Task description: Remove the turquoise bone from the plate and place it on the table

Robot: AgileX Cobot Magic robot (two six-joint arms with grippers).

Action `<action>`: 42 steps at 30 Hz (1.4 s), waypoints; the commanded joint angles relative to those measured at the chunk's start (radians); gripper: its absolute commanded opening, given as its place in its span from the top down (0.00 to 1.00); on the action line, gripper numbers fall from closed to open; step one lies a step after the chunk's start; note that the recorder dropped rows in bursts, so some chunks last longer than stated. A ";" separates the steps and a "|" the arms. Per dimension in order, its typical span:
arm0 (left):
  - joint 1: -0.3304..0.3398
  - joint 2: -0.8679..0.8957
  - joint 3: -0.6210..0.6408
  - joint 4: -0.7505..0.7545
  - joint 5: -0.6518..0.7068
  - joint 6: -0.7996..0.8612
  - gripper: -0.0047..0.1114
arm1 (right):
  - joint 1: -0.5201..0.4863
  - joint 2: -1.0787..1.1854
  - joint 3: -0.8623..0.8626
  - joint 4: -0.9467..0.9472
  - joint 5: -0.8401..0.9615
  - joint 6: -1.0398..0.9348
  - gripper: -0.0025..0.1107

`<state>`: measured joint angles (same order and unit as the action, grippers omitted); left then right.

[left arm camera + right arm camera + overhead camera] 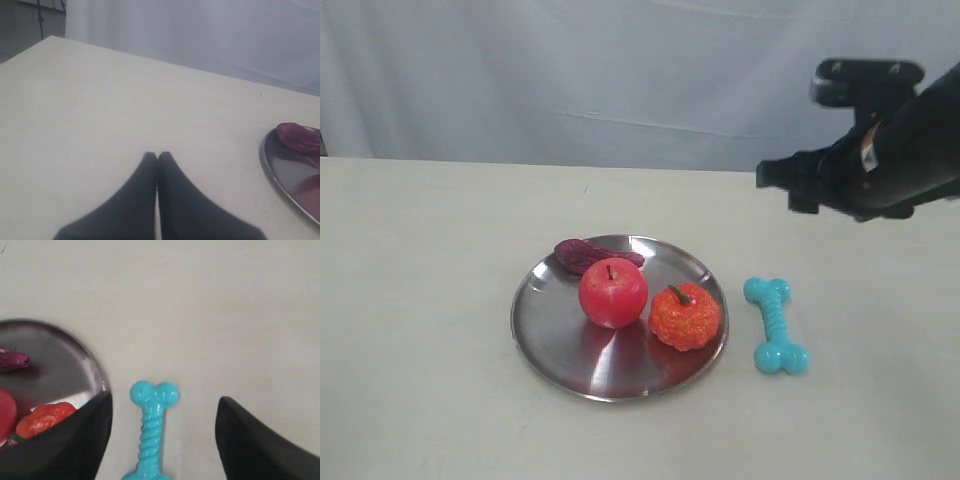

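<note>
Turquoise bone lies flat on the table, just right of the plate, not touching its rim. Long axis runs roughly near to far, 1 knobbed end toward the far side.

Right gripper: jaws spread wide, nothing held. It hangs in the air above the table, on the far right side of the bone; the wrist view looks down on the bone between its 2 fingers.

Left gripper: fingertips pressed together, nothing between them, over bare table left of the plate.

On the plate: red apple at center, orange pumpkin on the right side, dark purple piece at the far rim.
</note>
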<state>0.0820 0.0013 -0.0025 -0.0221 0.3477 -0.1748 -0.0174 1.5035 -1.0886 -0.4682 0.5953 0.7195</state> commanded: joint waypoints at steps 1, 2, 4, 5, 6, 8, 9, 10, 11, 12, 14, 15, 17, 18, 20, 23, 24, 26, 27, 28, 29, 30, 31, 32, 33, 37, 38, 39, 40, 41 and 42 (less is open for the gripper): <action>0.001 -0.001 0.003 0.000 -0.005 -0.002 0.96 | 0.042 -0.149 -0.072 -0.005 0.215 -0.061 0.46; 0.001 -0.001 0.003 0.000 -0.005 -0.002 0.96 | 0.056 -0.186 -0.078 -0.005 0.247 -0.066 0.46; 0.001 -0.001 0.003 0.000 -0.005 -0.002 0.96 | 0.081 -0.255 -0.078 -0.005 0.310 -0.066 0.46; 0.001 -0.001 0.003 0.000 -0.005 -0.002 0.96 | 0.097 -0.292 -0.078 -0.002 0.354 -0.070 0.46; 0.001 -0.001 0.003 0.000 -0.005 -0.002 0.96 | 0.114 -0.329 -0.078 0.009 0.403 -0.073 0.46; 0.001 -0.001 0.003 0.000 -0.005 -0.002 0.96 | 0.151 -0.401 -0.078 0.048 0.503 -0.085 0.46; 0.001 -0.001 0.003 0.000 -0.005 -0.002 0.96 | 0.173 -0.438 -0.078 0.070 0.554 -0.099 0.46; 0.001 -0.001 0.003 0.000 -0.005 -0.002 0.96 | 0.192 -0.468 -0.078 0.086 0.594 -0.109 0.46; 0.001 -0.001 0.003 0.000 -0.005 -0.002 0.96 | 0.219 -0.506 -0.078 0.108 0.626 -0.118 0.46; 0.001 -0.001 0.003 0.000 -0.005 -0.002 0.96 | 0.248 -0.547 -0.078 0.128 0.626 -0.118 0.46; 0.001 -0.001 0.003 0.000 -0.005 -0.002 0.96 | 0.304 -0.627 -0.059 0.160 0.626 -0.111 0.46; 0.001 -0.001 0.003 0.000 -0.005 -0.002 0.96 | 0.334 -0.679 -0.042 0.185 0.626 -0.102 0.46; 0.001 -0.001 0.003 0.000 -0.005 -0.002 0.96 | 0.390 -0.774 -0.001 0.236 0.626 -0.082 0.46; 0.001 -0.001 0.003 0.000 -0.005 -0.002 0.96 | 0.415 -0.828 0.028 0.265 0.626 -0.082 0.46; 0.001 -0.001 0.003 0.000 -0.005 -0.002 0.96 | 0.451 -0.933 0.085 0.303 0.626 -0.072 0.46; 0.001 -0.001 0.003 0.000 -0.005 -0.002 0.96 | 0.473 -1.058 0.188 0.296 0.626 -0.035 0.46; 0.001 -0.001 0.003 0.000 -0.005 -0.002 0.96 | 0.473 -1.093 0.221 0.284 0.626 -0.026 0.46; 0.001 -0.001 0.003 0.000 -0.005 -0.002 0.96 | 0.473 -1.139 0.278 0.260 0.626 -0.026 0.47; 0.001 -0.001 0.003 0.000 -0.005 -0.002 0.96 | 0.473 -1.161 0.314 0.244 0.626 -0.026 0.48; 0.001 -0.001 0.003 0.000 -0.005 -0.002 0.96 | 0.473 -1.169 0.335 0.232 0.613 -0.026 0.51; 0.001 -0.001 0.003 0.000 -0.005 -0.002 0.96 | 0.473 -1.175 0.354 0.221 0.596 -0.026 0.54; 0.001 -0.001 0.003 0.000 -0.005 -0.002 0.96 | 0.473 -1.178 0.378 0.216 0.569 -0.026 0.60; 0.001 -0.001 0.003 0.000 -0.005 -0.002 0.96 | 0.473 -1.180 0.393 0.213 0.549 -0.026 0.64; 0.001 -0.001 0.003 0.000 -0.005 -0.002 0.96 | 0.473 -1.180 0.405 0.213 0.524 -0.026 0.69; 0.001 -0.001 0.003 0.000 -0.005 -0.002 0.96 | 0.473 -1.180 0.422 0.213 0.483 -0.026 0.76; 0.001 -0.001 0.003 0.000 -0.005 -0.002 0.96 | 0.473 -1.180 0.447 0.218 0.423 -0.026 0.98; 0.001 -0.001 0.003 0.000 -0.005 -0.002 0.96 | 0.473 -1.180 0.449 0.220 0.423 -0.024 0.98; 0.001 -0.001 0.003 0.000 -0.005 -0.002 0.96 | 0.473 -1.180 0.449 0.220 0.427 -0.024 0.98; 0.001 -0.001 0.003 0.000 -0.005 -0.002 0.96 | 0.473 -1.180 0.449 0.220 0.427 -0.024 0.98; 0.001 -0.001 0.003 0.000 -0.005 -0.002 0.96 | 0.473 -1.180 0.449 0.220 0.427 -0.024 0.98; 0.001 -0.001 0.003 0.000 -0.005 -0.002 0.96 | 0.473 -1.180 0.449 0.220 0.427 -0.024 0.98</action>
<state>0.0820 0.0013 -0.0025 -0.0221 0.3477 -0.1748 0.4506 0.3316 -0.6436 -0.2395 1.0366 0.6919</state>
